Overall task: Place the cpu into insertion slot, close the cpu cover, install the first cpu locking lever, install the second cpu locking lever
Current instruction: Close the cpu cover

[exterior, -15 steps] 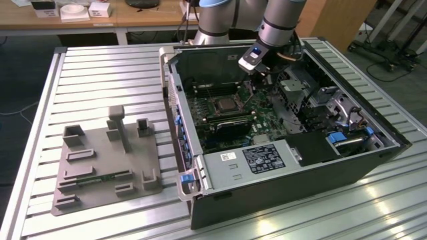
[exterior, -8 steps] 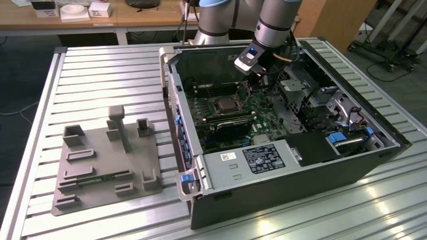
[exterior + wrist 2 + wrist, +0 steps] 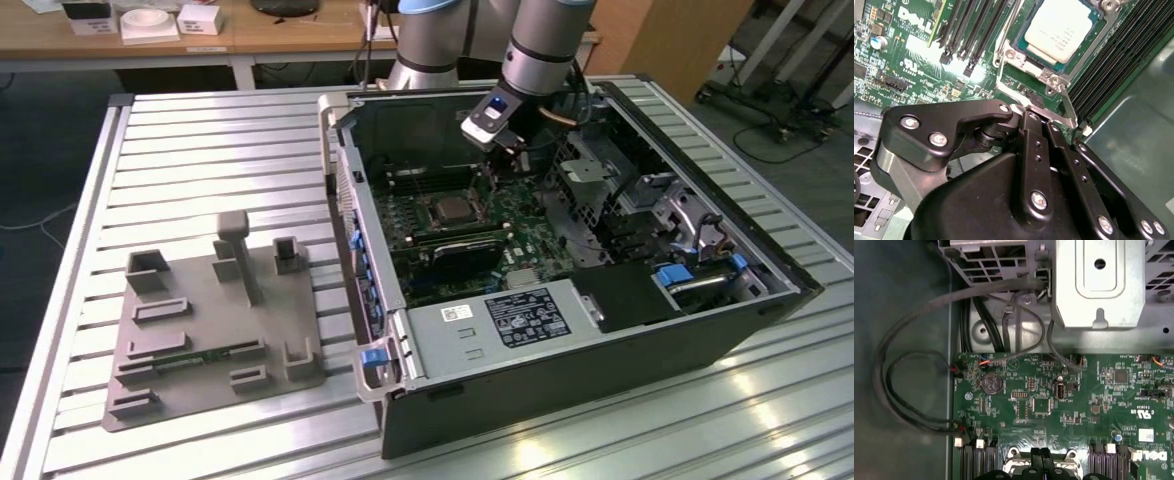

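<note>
CPU (image 3: 1061, 27) is seated in the insertion slot (image 3: 1010, 54) inside the computer case (image 3: 561, 370), which sits on the slatted worktop (image 3: 200, 140). CPU cover (image 3: 1050, 74) still stands open, off the chip, so I read only step one as done.

Step in hand looks like closing the CPU cover. In the second wrist view the tool (image 3: 1036, 119) is closed, fingers together, with its tip at the raised silvery CPU cover frame. Can't tell if the cover is being pushed yet. A thin rod (image 3: 1000, 70) runs along the adjacent socket side; latched or not, can't tell.

My take: this cover needs a steady push down over the chip, without slipping off. The memory slots (image 3: 1114, 60) sit just beside it, so there's little room.
</note>
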You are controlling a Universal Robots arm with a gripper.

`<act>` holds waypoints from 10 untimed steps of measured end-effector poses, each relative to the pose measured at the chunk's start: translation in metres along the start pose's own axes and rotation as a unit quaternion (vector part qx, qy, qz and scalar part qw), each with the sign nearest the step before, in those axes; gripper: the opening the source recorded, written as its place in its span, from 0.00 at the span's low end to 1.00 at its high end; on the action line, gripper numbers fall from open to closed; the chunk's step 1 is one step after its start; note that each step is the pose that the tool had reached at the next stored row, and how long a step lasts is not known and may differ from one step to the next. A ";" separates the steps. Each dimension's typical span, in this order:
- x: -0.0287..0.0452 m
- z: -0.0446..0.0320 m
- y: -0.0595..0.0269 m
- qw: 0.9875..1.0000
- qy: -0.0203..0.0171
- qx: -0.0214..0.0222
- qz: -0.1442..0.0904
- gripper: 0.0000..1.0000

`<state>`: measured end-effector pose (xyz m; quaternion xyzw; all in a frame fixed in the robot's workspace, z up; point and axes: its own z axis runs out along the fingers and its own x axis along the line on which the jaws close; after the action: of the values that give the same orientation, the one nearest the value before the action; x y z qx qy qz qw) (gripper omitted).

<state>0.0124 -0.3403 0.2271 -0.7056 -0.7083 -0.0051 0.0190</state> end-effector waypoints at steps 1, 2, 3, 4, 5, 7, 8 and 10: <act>0.0000 0.0001 -0.0009 1.000 0.000 0.000 0.000 0.10; 0.0000 0.0001 -0.0018 1.000 0.000 0.000 0.000 0.10; 0.0000 0.0002 -0.0027 1.000 0.000 0.000 0.000 0.10; 0.0001 0.0003 -0.0036 1.000 0.000 0.000 0.000 0.10; 0.0001 0.0004 -0.0047 1.000 0.000 0.000 0.000 0.10; 0.0001 0.0005 -0.0070 1.000 0.000 0.000 0.000 0.10; 0.0001 0.0005 -0.0081 1.000 0.000 0.000 0.000 0.10; 0.0002 0.0008 -0.0105 1.000 0.000 0.000 0.000 0.10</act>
<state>0.0019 -0.3401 0.2266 -0.7056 -0.7083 -0.0050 0.0190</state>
